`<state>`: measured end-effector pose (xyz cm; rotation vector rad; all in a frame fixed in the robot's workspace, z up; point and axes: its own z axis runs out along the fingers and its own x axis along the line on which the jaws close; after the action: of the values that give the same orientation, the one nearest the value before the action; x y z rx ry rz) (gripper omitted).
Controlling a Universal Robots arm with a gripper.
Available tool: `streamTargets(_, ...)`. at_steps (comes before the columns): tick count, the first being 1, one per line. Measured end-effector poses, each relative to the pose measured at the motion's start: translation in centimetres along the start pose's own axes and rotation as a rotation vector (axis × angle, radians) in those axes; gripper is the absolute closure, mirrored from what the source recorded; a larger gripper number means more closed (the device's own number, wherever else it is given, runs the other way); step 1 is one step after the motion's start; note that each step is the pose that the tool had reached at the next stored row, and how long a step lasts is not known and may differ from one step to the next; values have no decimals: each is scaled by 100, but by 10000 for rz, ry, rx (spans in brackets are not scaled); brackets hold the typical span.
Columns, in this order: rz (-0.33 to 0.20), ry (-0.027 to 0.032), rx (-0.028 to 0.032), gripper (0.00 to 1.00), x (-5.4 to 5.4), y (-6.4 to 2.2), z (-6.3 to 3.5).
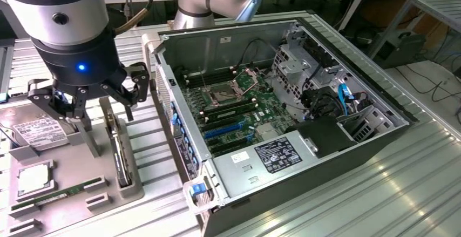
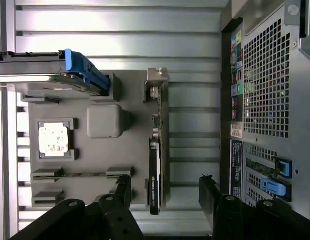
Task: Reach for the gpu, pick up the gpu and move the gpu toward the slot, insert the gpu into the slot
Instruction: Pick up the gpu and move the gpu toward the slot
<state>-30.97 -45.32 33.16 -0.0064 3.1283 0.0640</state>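
Note:
The gpu (image 1: 120, 158) stands on its long edge in a groove of the grey holder tray (image 1: 75, 164), at the exterior view's left beside the computer case. In the wrist view the gpu (image 2: 156, 175) is a thin dark card with its silvery bracket (image 2: 157, 82) at the far end. My gripper (image 1: 90, 105) hovers open above the card without touching it. In the wrist view the gripper (image 2: 165, 192) has one finger (image 2: 122, 190) on each side of the card's near end. The slot (image 1: 219, 133) is a blue strip on the motherboard inside the open case.
The open computer case (image 1: 374, 105) lies on its side on the ribbed metal table. On the tray sit a hard drive with a white label (image 1: 36, 131), a processor chip (image 1: 34, 177) and a green memory stick (image 1: 61, 194). The case's rear panel (image 2: 267, 100) stands close beside the tray.

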Motion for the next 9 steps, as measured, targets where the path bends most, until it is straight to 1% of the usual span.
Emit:
streamTargets(4,-1,1,19,34,0,9,73)
streamTargets(9,1,0,18,34,2,6,175)
